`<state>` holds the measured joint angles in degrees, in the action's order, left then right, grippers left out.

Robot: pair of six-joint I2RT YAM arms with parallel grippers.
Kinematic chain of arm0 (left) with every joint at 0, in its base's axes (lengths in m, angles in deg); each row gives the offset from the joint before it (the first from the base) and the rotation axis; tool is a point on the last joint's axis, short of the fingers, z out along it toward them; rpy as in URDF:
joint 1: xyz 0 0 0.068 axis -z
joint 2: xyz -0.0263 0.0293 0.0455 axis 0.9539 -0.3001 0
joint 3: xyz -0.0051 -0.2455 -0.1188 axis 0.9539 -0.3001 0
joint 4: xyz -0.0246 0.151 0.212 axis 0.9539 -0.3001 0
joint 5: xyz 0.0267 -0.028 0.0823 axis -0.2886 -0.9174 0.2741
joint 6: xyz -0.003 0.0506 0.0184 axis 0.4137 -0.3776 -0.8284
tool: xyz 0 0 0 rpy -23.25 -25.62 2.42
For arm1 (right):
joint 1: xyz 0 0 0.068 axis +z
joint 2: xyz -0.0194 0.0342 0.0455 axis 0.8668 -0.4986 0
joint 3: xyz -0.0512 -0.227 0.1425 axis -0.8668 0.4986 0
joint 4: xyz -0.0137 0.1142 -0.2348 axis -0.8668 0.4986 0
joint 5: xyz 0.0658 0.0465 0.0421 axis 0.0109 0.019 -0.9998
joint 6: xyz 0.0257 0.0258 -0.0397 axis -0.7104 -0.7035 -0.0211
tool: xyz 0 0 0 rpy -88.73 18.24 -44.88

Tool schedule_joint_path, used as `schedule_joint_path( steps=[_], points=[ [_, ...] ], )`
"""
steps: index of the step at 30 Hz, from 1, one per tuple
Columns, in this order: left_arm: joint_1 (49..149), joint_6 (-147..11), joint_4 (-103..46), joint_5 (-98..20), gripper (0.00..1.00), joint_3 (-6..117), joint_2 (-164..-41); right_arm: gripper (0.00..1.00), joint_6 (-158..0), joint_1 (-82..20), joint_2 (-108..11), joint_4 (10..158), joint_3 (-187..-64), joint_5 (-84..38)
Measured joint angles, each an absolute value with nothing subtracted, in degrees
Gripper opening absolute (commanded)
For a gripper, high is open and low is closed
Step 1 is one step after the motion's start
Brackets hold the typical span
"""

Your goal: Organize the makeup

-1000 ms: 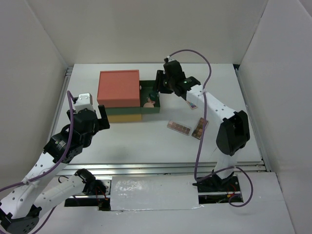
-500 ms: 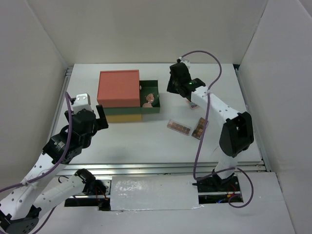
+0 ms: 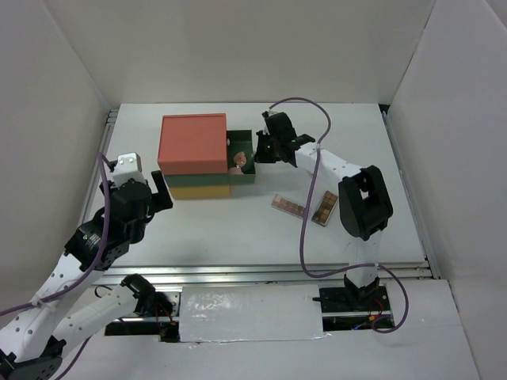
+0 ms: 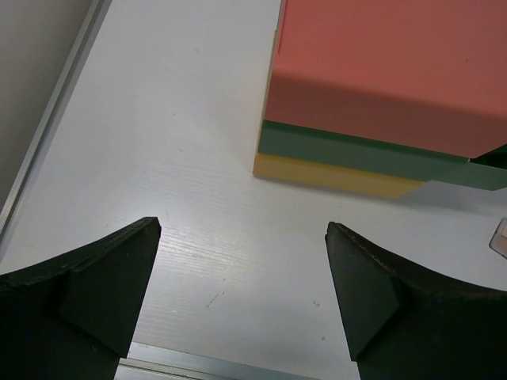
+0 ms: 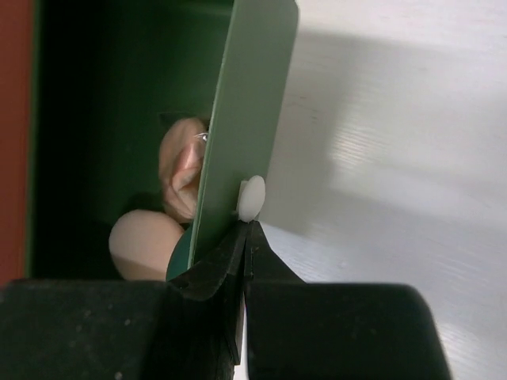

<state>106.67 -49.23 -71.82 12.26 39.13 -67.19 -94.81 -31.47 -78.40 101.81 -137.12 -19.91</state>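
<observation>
The green drawer [image 3: 244, 177] stands pulled out to the right of the stacked drawer box [image 3: 192, 144]. Two peach puffs [image 3: 238, 162] lie inside it. My right gripper [image 3: 258, 150] is shut, and its tips rest against the drawer's front panel [image 5: 245, 95] just under the white knob [image 5: 252, 198]. In the right wrist view, my right gripper [image 5: 248, 226] has nothing between its fingers. Behind the panel are the puffs [image 5: 181, 162] and a sliver of the dark-green disc [image 5: 179, 253]. Two long brownish palettes [image 3: 289, 207] [image 3: 323, 208] lie on the table. My left gripper [image 3: 162, 190] [image 4: 242, 237] hangs open left of the box.
The orange-topped box [image 4: 380, 87] with its green and yellow layers fills the upper right of the left wrist view. A metal rail [image 3: 107, 150] runs along the table's left edge. White walls enclose the table on three sides.
My right gripper has closed, swung out to the right and come back to the drawer's front. The drawer sits slightly further in. The left arm has shifted a little.
</observation>
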Motion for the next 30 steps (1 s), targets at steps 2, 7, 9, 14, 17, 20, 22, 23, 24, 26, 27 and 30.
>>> schedule_joint_path(
  steps=[2, 7, 9, 14, 17, 20, 22, 23, 24, 26, 27, 30],
  points=[
    [106.7, -49.3, -71.8, 12.2, 0.99, 39.1, -67.5, 0.00, -94.7, -31.4, -78.5, 100.9, -137.1, -22.3],
    [106.7, -49.4, -71.8, 12.2, 1.00, 39.1, -67.9, 0.00, -94.9, -30.4, -80.4, 99.4, -138.9, -25.8],
    [106.7, -49.5, -71.8, 12.0, 0.99, 39.1, -67.9, 0.00, -95.2, -29.7, -81.8, 98.7, -139.8, -26.9],
    [106.7, -49.5, -71.8, 11.5, 0.99, 39.1, -68.2, 0.00, -96.8, -28.6, -84.5, 96.7, -140.6, -29.7],
    [106.7, -49.7, -71.7, 10.8, 0.99, 39.1, -68.4, 0.00, -98.0, -28.5, -85.1, 95.5, -140.6, -31.2],
    [106.7, -50.1, -70.9, 9.3, 0.99, 38.4, -68.4, 0.01, -98.5, -28.5, -85.1, 93.2, -140.6, -32.8],
    [106.7, -51.0, -70.4, 7.9, 0.99, 38.0, -68.4, 0.04, -98.9, -28.5, -85.1, 91.9, -140.5, -33.4],
    [106.7, -51.3, -70.1, 7.2, 0.99, 37.8, -68.4, 0.05, -99.1, -28.5, -85.1, 91.2, -140.4, -33.8],
    [106.7, -51.5, -69.7, 6.3, 0.99, 37.6, -68.3, 0.05, -99.2, -28.5, -85.1, 90.3, -140.0, -34.3],
    [106.7, -52.0, -69.1, 4.8, 0.99, 37.3, -67.9, 0.07, -99.6, -28.7, -85.1, 88.5, -139.2, -36.0],
    [106.7, -52.6, -68.9, 3.9, 1.00, 37.3, -67.8, 0.07, -99.7, -29.0, -85.1, 88.0, -139.0, -37.1],
    [106.7, -53.0, -67.4, 2.0, 0.99, 37.3, -66.9, 0.08, -100.6, -29.5, -85.1, 86.7, -138.8, -39.5]
  ],
)
